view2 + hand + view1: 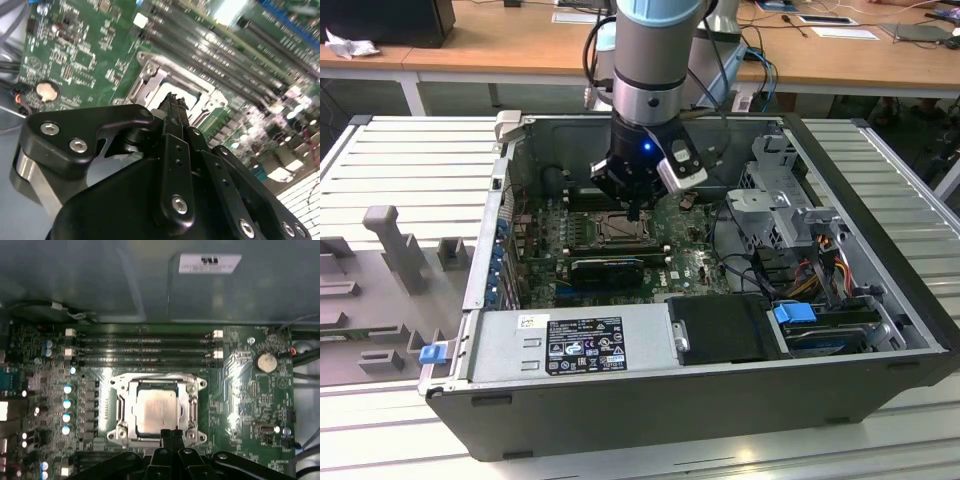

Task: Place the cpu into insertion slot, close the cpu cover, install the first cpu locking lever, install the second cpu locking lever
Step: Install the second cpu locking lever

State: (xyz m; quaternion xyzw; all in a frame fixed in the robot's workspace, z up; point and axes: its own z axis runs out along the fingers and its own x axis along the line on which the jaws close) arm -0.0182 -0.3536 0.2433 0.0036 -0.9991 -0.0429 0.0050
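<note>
The cpu, a pale square chip, lies flat in the insertion slot on the green motherboard. The cpu cover, a metal frame with a square cut-out, lies down around the chip. I cannot make out the locking levers. My gripper is shut with nothing between its fingers, and its tips hover at the socket's edge, just off the chip. In the second wrist view the closed fingertips point down at the socket frame. In the exterior view my gripper hangs inside the open computer case, right above the socket.
Long memory slots run beside the socket, and a coin battery sits on the board. The case holds a power supply, a black ribbed block, a drive cage and loose cables.
</note>
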